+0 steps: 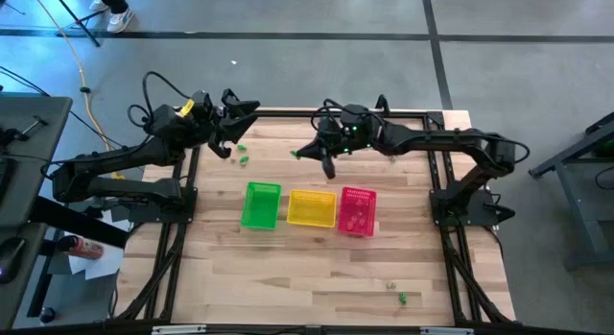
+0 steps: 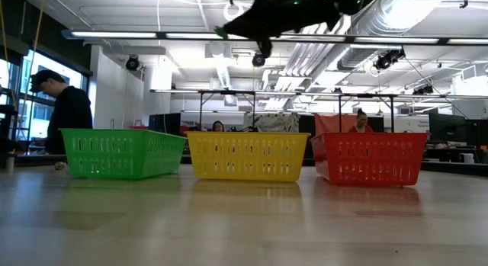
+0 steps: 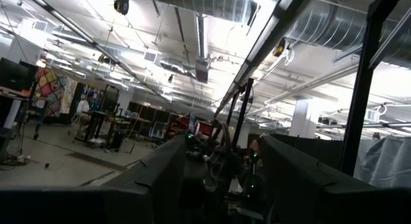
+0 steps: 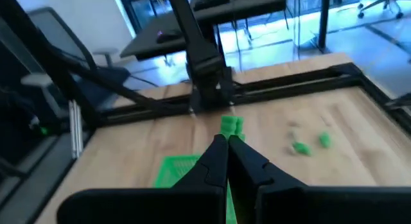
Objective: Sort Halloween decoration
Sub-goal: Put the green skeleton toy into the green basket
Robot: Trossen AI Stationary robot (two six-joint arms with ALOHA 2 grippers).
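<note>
Above the far half of the table [image 1: 317,268], the right gripper [image 1: 299,154] hangs over the bare wood behind the three baskets, its fingers [image 4: 218,161] pressed together; in the right wrist view a small green trinket [image 4: 231,126] shows right at the fingertips, and it looks pinched between them, though the exact contact is hard to make out. Two more green trinkets [image 4: 310,144] lie loose on the wood near it, and in the high view they appear as small green specks [image 1: 240,154] between the two arms, close to the far edge. Another green trinket [image 1: 403,299] and a pale one [image 1: 389,286] lie well apart from these, near the front right corner of the table. The green basket [image 1: 261,204], the yellow basket [image 1: 312,208] and the pink basket [image 1: 357,211] stand in a row across the middle, side by side; the pink basket holds a few small items too tiny to identify. The left gripper [image 1: 233,127] hovers at the far left corner with its fingers [image 3: 160,179] spread and nothing between them. Across the room behind the table, a person in dark clothing [image 2: 65,113] stands at the left of the low view.
</note>
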